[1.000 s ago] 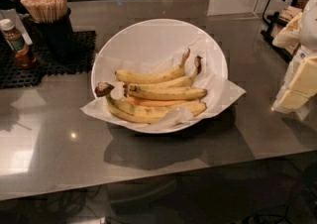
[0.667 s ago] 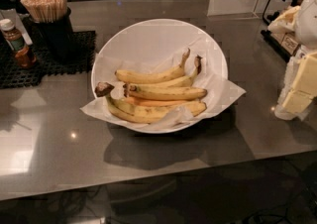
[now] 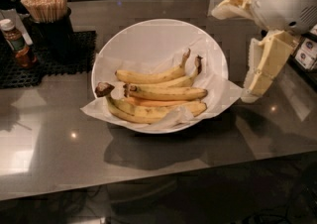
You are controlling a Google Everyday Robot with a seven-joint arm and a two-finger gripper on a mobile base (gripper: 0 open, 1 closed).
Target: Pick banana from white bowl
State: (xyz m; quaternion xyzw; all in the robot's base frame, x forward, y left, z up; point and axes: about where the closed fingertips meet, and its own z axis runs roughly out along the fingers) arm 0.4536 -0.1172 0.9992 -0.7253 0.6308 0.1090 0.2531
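Observation:
The white bowl [image 3: 148, 39] stands mid-counter with a white paper liner [image 3: 225, 94] hanging over its rim. Several bananas lie in it. The banana [image 3: 168, 92] is the fairly straight yellow one in the middle, with its dark stub end to the left. An orange-tinted banana [image 3: 153, 103] lies just below it. Curved bananas joined at a big dark stem [image 3: 104, 89] lie at the front. My gripper [image 3: 232, 55] hangs at the bowl's right rim, above the counter. It is open and empty, with one finger [image 3: 233, 6] pointing left and the other finger [image 3: 262, 69] pointing down.
A black cup of wooden stir sticks [image 3: 47, 7] and a sauce bottle [image 3: 17, 44] stand on a black mat [image 3: 29, 69] at the back left. Small packets [image 3: 307, 52] sit at the right edge. The counter's front edge [image 3: 148, 188] runs across the bottom.
My gripper has moved left from the right edge, further into view, to the bowl's right rim. The bowl and bananas have not moved.

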